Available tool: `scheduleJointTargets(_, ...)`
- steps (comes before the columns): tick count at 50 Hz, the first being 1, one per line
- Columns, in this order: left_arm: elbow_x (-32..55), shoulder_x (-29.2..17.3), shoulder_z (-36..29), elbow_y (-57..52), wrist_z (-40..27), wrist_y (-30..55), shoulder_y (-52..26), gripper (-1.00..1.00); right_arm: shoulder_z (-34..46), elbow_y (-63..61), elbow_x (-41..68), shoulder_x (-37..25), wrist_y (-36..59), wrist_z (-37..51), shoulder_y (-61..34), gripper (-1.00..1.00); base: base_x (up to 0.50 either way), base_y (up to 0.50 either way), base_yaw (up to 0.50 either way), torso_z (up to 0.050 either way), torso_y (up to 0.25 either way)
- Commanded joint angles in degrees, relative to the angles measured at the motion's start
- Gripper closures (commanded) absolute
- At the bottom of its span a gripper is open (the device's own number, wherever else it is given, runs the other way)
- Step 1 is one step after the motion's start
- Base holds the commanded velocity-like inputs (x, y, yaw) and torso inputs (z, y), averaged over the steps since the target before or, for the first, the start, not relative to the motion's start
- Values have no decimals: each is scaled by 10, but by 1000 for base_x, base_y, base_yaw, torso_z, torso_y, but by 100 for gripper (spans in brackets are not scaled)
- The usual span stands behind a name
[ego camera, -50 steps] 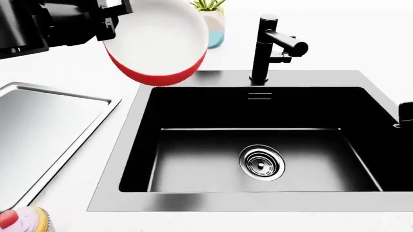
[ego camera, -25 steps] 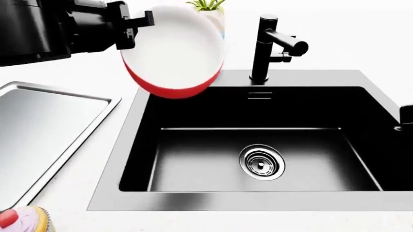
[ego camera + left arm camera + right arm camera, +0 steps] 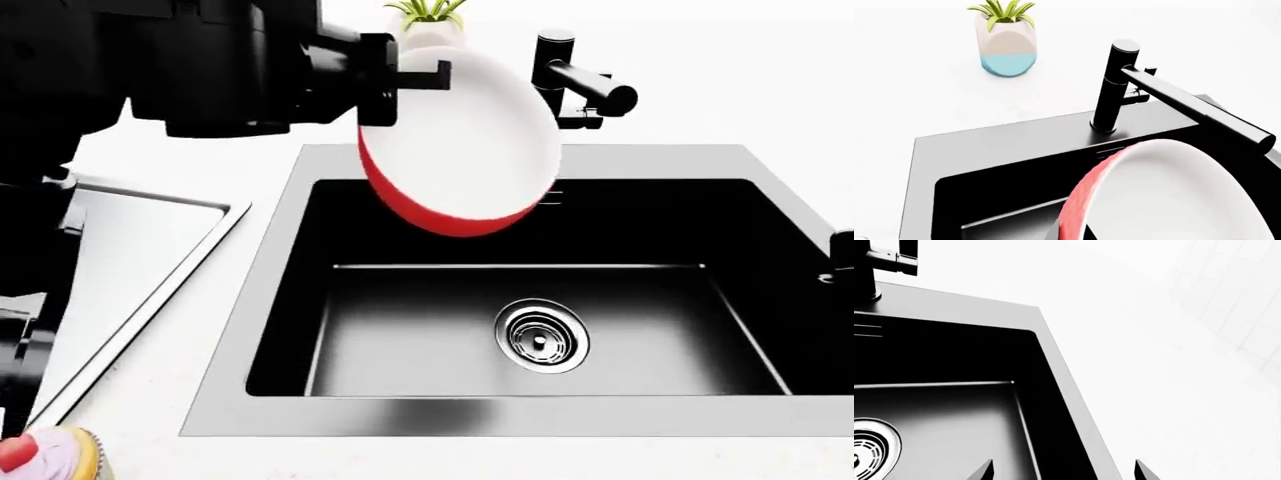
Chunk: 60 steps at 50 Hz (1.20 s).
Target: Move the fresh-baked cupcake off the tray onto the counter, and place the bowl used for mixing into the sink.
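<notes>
Glossy red bowl [image 3: 461,150] hangs tilted over the sink [image 3: 534,300], left jaws pinching its rim; likely rigid, slippery, light. Right jaws spread, empty.

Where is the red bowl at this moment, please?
In the head view, the bowl is in the left hand, tilted in the air above the sink's back-left part, just left of the tap.

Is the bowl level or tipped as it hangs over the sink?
Tipped. The bowl, held at its rim by the left gripper, shows its white inside facing forward, red underside low, above the sink.
</notes>
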<state>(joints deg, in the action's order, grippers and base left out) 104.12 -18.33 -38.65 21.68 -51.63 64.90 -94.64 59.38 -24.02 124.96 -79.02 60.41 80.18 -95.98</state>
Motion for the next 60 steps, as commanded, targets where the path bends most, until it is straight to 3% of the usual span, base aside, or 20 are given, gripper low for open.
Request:
scheduleJointTargets(1, -24, 52, -27, 30, 0, -2, -12, 100, -1, -6, 3, -11, 1, -2, 2, -100, 0, 0, 0, 0, 0)
scheduleJointTargets(20, -60, 118, -95, 54, -32, 19, -28, 100, -2, -28, -16, -40, -21, -29, 19, -100, 0, 0, 0, 0, 1)
scheduleJointTargets(35, -49, 148, -113, 45, -42, -7, 37, 100, -7, -30, -13, -44, -18, -30, 18, -100, 0, 0, 0, 1, 1)
scheduleJointTargets(60, -97, 172, -182, 93, 27, -71, 118, 100, -9, -42, -26, -62, -33, -48, 31, -100, 0, 0, 0, 0, 0)
